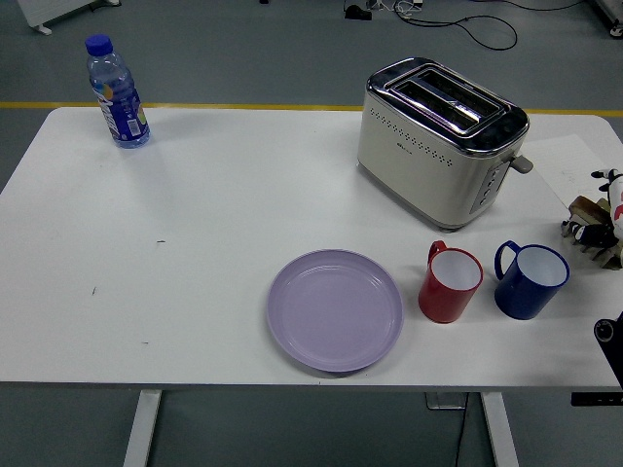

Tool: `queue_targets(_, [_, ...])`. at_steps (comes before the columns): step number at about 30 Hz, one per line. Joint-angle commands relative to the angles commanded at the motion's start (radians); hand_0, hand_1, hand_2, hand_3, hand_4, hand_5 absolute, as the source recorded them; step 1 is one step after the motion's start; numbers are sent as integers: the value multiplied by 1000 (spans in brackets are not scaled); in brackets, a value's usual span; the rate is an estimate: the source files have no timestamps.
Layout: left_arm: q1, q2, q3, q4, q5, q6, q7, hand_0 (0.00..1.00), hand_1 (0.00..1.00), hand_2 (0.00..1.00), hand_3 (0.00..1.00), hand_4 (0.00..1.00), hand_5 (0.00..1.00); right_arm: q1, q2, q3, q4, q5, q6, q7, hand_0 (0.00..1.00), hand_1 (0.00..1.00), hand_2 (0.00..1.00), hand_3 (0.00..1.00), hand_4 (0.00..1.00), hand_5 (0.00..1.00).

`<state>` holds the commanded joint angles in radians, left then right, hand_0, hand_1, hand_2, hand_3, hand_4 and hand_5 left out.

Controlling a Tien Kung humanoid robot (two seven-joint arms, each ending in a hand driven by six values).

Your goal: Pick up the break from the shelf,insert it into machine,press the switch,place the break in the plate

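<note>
Poking in at the far right edge of the picture is the right hand (613,185), only a sliver of white and black showing, so whether it is spread or closed, I cannot tell. Below it, at the lower right corner, a black piece of the right arm (610,334) hangs just inside the table's near edge. The hand sits right over the shelf (582,212), a small metal rack cut off by the picture edge at the right side of the white table (195,243). The bread is on that rack, brown and partly covered by the hand.

Just left of the rack stands the blue mug (531,280), handle to the left, and beside it the red mug (451,283), close together but apart. Behind them is the machine, a cream and chrome toaster (440,138), set at an angle, two slots facing up, lever (523,163) on its right end.

Left of the red mug lies the lilac plate (335,309), near the table's front edge, nothing on it. Way off in the far left corner stands a water bottle (117,92), upright, blue cap on.
</note>
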<state>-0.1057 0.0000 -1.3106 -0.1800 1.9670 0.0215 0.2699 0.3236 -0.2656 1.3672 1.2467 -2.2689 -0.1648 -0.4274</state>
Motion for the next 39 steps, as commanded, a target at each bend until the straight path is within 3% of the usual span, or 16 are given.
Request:
queue_targets(2, [0, 0, 1, 0, -1, 0, 0, 599, 464, 442, 544, 284, 938, 2, 0, -2, -3, 0, 3, -5, 667, 641, 630, 725, 761, 100])
queue_targets(3, [0, 0, 0, 0, -1, 0, 0, 599, 465, 437, 545, 284, 937, 3, 0, -5, -4, 0, 2, -12, 546, 554, 549, 664, 670, 50])
queue_targets(7, [0, 0, 1, 0, -1, 0, 0, 599, 465, 437, 545, 284, 937, 5, -2, -19, -4, 0, -9, -38, 546, 554, 549, 664, 670, 50])
queue_targets(8, [0, 0, 1, 0, -1, 1, 0, 598, 463, 431, 544, 285, 937, 5, -4, -22, -4, 0, -6, -42, 466, 477, 480, 594, 605, 24])
queue_targets(14, [-2, 0, 2, 0, -3, 5, 0, 598, 463, 431, 544, 285, 937, 7, -9, -29, -3, 0, -17, -70, 466, 477, 480, 594, 605, 24])
queue_targets(15, [-2, 0, 4, 0, -3, 5, -1, 598, 461, 428, 545, 286, 937, 6, -11, -29, -1, 0, -21, -69, 444, 436, 448, 562, 541, 2])
queue_targets(25, [-4, 0, 4, 0, -8, 8, 0, 597, 460, 428, 546, 286, 937, 6, -15, -32, -3, 0, -11, -75, 428, 417, 444, 547, 496, 2])
queue_targets(26, [-4, 0, 4, 0, -8, 8, 0, 597, 460, 428, 546, 286, 937, 6, -16, -33, -2, 0, -17, -73, 428, 417, 444, 547, 496, 2])
queue_targets(27, [-4, 0, 5, 0, -9, 8, 0, 598, 460, 427, 546, 286, 937, 7, -18, -34, -2, 0, -25, -72, 379, 387, 426, 527, 428, 2])
queue_targets(35, [-5, 0, 11, 0, -15, 7, 1, 598, 460, 425, 545, 286, 938, 17, -39, -33, 15, 0, -105, -63, 378, 378, 418, 511, 411, 2])
queue_targets(39, [-5, 0, 9, 0, -14, 7, 2, 597, 459, 424, 545, 286, 936, 20, -71, -21, 85, 0, -122, -54, 372, 364, 413, 507, 411, 2])
